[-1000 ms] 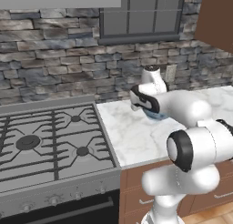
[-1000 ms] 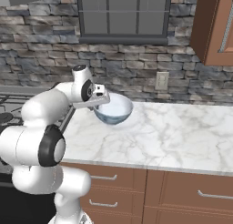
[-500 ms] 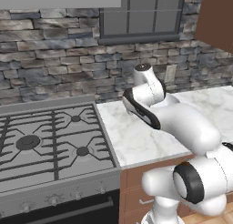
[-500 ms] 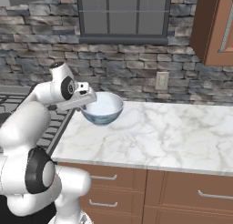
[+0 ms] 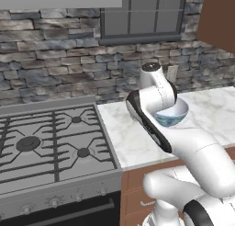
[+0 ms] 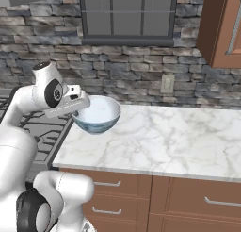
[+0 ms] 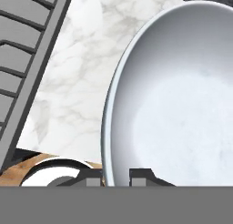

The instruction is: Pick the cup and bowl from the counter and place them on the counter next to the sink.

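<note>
My gripper [image 6: 78, 108] is shut on the rim of the pale blue-white bowl [image 6: 97, 114], which hangs upright a little above the white marble counter [image 6: 179, 141], near its stove end. From the hand camera the bowl [image 7: 182, 104] looms large, its near rim clamped between the gripper [image 7: 116, 175] tips, with the counter [image 7: 77, 82] below. In the left base view my arm covers part of the bowl [image 5: 173, 114] over the counter [image 5: 121, 131]. The cup and the sink are out of view.
The grey gas stovetop [image 5: 46, 138] with black grates borders the counter's left edge, also seen as the stovetop [image 6: 44, 129] and the stovetop [image 7: 22, 50]. A stone wall with a window [image 6: 127, 14] stands behind. A brown upper cabinet [image 6: 221, 28] hangs at the right.
The arm has swung round and carried the bowl back from the wall toward the counter's front. The gripper has stayed shut on the rim throughout.
</note>
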Motion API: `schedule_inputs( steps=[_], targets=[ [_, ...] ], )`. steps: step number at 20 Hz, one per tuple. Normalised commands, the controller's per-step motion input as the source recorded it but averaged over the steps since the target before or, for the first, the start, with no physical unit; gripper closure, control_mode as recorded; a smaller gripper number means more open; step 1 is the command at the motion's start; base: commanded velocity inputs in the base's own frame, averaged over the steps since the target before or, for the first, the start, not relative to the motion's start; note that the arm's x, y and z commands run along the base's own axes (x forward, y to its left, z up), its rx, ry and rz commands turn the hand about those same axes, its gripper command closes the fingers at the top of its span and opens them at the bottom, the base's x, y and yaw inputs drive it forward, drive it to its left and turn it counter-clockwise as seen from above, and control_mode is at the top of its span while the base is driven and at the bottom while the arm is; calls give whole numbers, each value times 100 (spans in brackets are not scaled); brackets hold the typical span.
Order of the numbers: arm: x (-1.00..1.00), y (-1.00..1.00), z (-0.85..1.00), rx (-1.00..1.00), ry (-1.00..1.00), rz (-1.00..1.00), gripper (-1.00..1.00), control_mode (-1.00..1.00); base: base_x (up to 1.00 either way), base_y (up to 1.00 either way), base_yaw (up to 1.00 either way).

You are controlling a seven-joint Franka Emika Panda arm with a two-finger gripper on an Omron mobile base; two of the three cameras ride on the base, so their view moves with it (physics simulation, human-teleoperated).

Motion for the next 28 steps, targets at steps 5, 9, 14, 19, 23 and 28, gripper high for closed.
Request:
schedule_inputs(
  steps=[5,9,14,19,23,28],
  targets=[
    [-22,8,8,0,0,4,100,-100,0,0,0],
    [0,0,0,0,0,0,100,-100,0,0,0],
    [0,0,0,0,0,0,100,-100,0,0,0],
    [0,2,0,0,0,1,100,100,-3,3,2],
    [0,0,0,0,0,0,100,100,-89,6,0],
    [0,0,0,0,0,0,100,100,-100,0,1]
  ],
)
